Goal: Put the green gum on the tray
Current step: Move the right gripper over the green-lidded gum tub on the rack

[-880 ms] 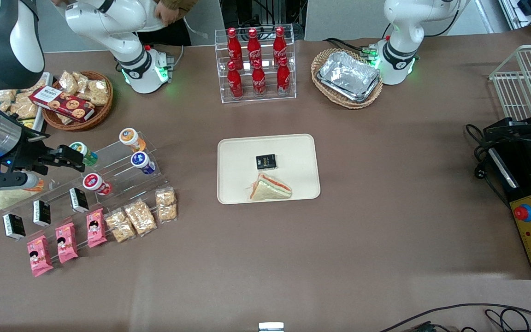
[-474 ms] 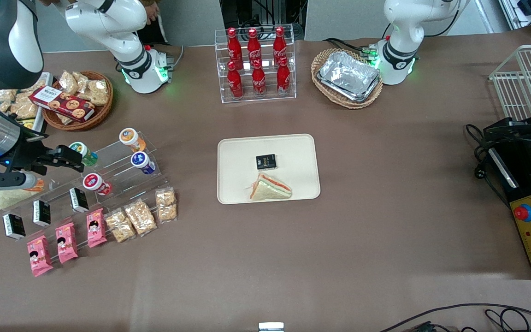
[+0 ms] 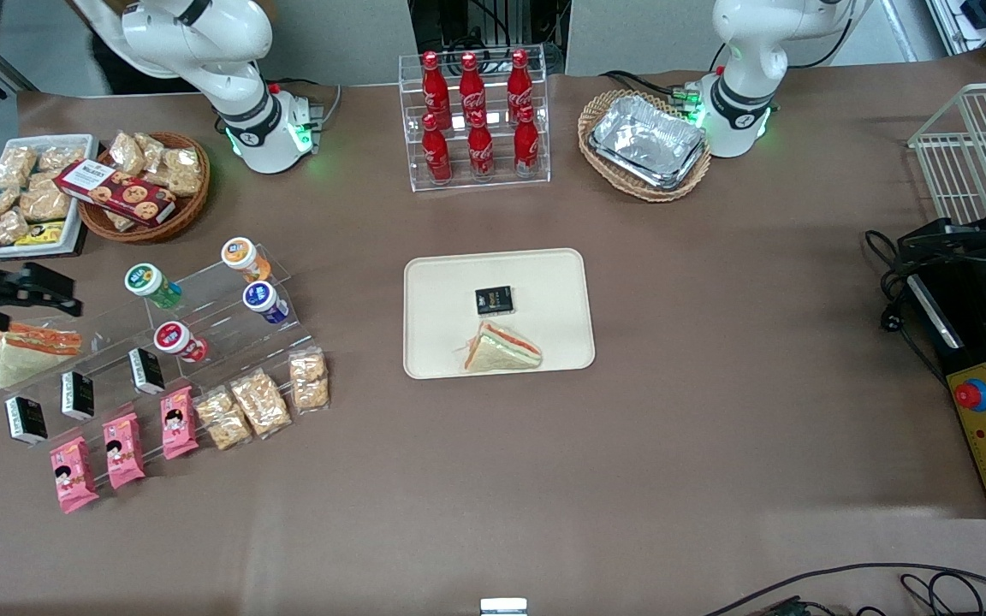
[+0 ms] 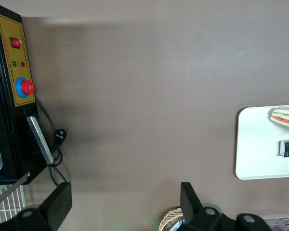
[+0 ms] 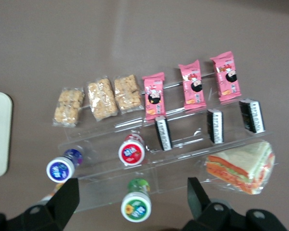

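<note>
Green gum [image 3: 151,285] lies tilted on top tier of acrylic rack [image 3: 202,321], lid toward camera. Gripper [image 5: 130,202] hovers above, jaws open, canister between them, long axis running 12–6. Tray [image 3: 433,282] well apart toward parked arm.

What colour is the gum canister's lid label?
Green on white, clearest in the right wrist view: green gum, end effector open above it.

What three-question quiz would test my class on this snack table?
1. True or false: the green gum lies on the tray.
2. What shares the tray with the sandwich? A: black packet; B: red bottle; C: pink wafer.
3. Fill in: the gripper, at the working arm's end of the table beside the clear stand, has its fingers ___.
Key: 1 false, it sits on the stand; 2 A; 3 open.
</note>
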Action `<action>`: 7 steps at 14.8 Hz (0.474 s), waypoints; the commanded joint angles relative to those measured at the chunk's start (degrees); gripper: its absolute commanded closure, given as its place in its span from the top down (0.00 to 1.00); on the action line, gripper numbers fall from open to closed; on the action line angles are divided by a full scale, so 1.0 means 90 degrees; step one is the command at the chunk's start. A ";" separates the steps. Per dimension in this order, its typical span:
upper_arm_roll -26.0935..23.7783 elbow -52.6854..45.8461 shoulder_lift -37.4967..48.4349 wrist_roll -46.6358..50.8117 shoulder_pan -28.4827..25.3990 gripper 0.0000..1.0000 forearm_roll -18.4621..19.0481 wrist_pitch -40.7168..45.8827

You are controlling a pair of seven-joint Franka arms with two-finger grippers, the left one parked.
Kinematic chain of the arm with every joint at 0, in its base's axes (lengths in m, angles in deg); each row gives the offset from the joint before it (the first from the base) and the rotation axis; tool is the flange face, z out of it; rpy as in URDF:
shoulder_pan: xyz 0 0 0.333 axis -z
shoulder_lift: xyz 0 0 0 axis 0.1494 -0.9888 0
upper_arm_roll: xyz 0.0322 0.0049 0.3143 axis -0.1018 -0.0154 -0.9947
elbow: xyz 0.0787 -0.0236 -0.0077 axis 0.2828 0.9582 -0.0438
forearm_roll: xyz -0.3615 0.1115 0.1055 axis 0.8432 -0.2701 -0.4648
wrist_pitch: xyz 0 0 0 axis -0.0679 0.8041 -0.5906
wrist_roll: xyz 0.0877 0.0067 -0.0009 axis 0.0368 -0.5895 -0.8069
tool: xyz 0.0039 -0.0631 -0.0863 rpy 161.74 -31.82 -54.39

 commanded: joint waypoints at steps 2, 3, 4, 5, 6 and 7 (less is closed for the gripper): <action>-0.0051 0.0335 0.0374 -0.0795 0.0437 1.00 -0.0065 0.0187; -0.0051 0.0676 0.0627 -0.0795 0.0437 1.00 -0.0055 0.0119; -0.0061 0.1124 0.0900 -0.0795 0.0437 1.00 -0.0055 -0.0066; -0.0061 0.1690 0.1231 -0.0795 0.0427 1.00 -0.0055 -0.0406; -0.0051 0.2314 0.1573 -0.0795 0.0427 1.00 -0.0055 -0.0767; -0.0051 0.2949 0.1915 -0.0795 0.0427 1.00 -0.0045 -0.1177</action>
